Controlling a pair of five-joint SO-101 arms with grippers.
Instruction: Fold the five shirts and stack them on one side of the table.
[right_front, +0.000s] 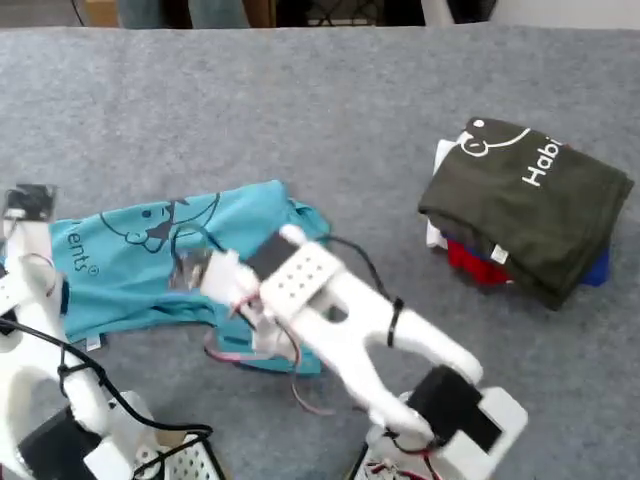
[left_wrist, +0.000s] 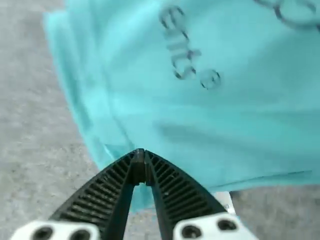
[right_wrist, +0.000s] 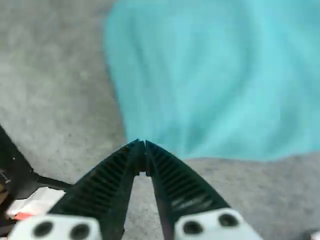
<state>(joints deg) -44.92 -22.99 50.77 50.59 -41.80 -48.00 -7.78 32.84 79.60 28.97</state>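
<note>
Left gripper (left_wrist: 139, 162) and right gripper (right_wrist: 141, 152) sit clenched at the edge of the teal shirt (right_front: 130, 255); a thin pinch could slip mid-fold.

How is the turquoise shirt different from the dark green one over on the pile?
The turquoise shirt lies spread wide; the dark green shirt is folded compactly. The turquoise shirt rests on the table; the dark green shirt tops a stack. Both carry a drawing and lettering.
</note>
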